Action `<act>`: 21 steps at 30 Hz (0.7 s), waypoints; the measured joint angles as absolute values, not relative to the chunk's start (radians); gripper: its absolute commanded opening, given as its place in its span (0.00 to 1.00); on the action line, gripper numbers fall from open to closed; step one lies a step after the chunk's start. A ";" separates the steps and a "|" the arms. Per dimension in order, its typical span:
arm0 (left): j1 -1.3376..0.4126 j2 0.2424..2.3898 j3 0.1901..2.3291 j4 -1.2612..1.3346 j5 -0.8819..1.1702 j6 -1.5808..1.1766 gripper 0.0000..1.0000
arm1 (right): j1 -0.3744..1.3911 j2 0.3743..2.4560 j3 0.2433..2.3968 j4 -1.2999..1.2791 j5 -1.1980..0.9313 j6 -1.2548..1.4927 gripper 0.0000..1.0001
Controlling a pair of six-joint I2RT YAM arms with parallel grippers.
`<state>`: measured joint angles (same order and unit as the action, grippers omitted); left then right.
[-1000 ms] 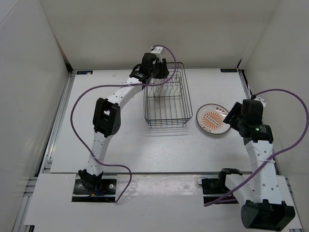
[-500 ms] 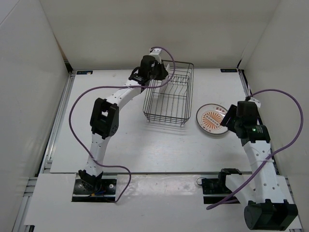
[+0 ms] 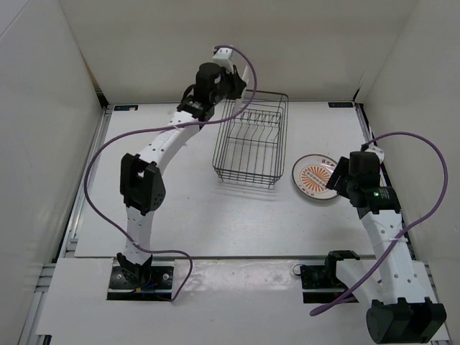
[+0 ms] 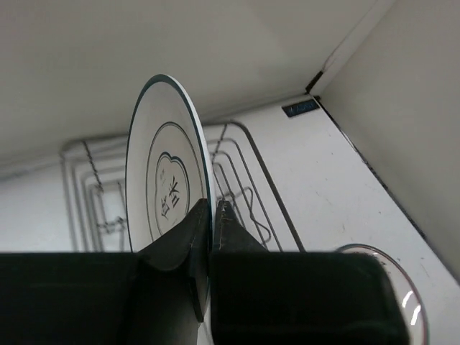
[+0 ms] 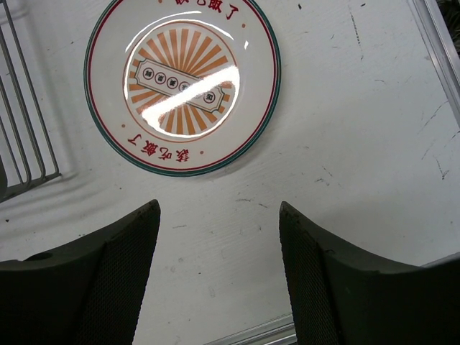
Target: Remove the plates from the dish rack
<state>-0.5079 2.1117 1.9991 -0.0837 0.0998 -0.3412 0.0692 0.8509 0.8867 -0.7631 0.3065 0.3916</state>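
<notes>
My left gripper [image 4: 212, 208] is shut on the rim of a white plate [image 4: 169, 180] and holds it upright, its front with dark writing facing the camera. In the top view this gripper [image 3: 233, 83] is high above the far end of the dark wire dish rack [image 3: 251, 147], near the back wall. The rack shows no plates in it. A second plate [image 3: 316, 177] with an orange radiating centre lies flat on the table to the right of the rack. My right gripper [image 5: 219, 215] is open and empty just near of that plate [image 5: 183, 79].
The white back wall is close behind the left gripper. The right side wall and the table's metal edge rail [image 5: 438, 43] are close to the right arm. The rack's right side [image 5: 21, 144] shows at the left of the right wrist view.
The left gripper has lifted the plate up out of the rack and back toward the wall. The rack shifted and turned slightly. The right gripper edged a little left.
</notes>
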 measured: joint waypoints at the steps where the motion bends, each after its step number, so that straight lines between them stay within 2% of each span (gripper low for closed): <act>1: -0.506 2.098 2.026 -0.106 0.089 -0.303 0.00 | 0.073 0.851 0.886 -0.763 0.308 0.392 0.70; 5: -0.486 1.966 2.035 -0.199 0.010 -0.083 0.00 | 0.086 0.854 0.881 -0.756 0.308 0.392 0.72; 12: -0.399 1.567 1.559 -0.266 -0.284 0.111 0.00 | 0.095 0.878 0.857 -0.715 0.276 0.404 0.73; 17: -0.375 1.540 1.244 -0.354 -0.497 0.074 0.00 | 0.113 0.889 0.835 -0.644 0.168 0.409 0.76; 21: -0.369 1.587 1.083 -0.467 -0.569 -0.009 0.02 | 0.142 0.925 0.836 -0.582 0.080 0.409 0.77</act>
